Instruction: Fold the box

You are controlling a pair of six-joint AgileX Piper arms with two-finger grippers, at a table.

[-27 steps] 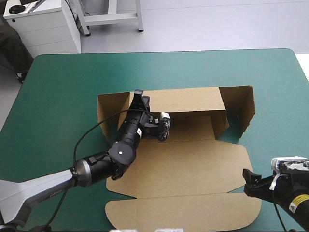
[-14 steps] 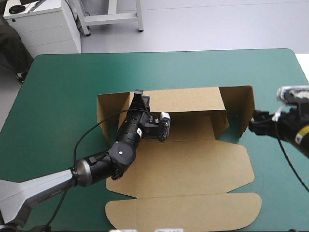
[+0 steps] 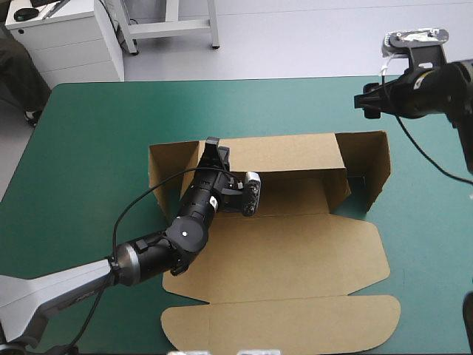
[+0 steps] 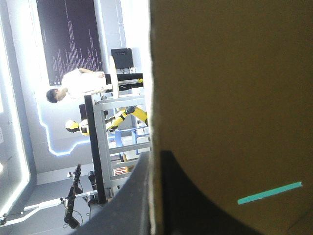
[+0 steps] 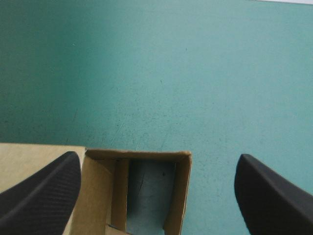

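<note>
- Box (image 3: 295, 251) lies at the middle of the table (image 3: 96, 133), with its back wall and right end panel raised and its lid flat toward the near edge.
- Left jaws are clenched on the back wall near its left end, brown board between the black fingers (image 4: 127, 205).
- Right jaws are spread wide, raised just beyond the box's far right corner, apart from the board.
</note>
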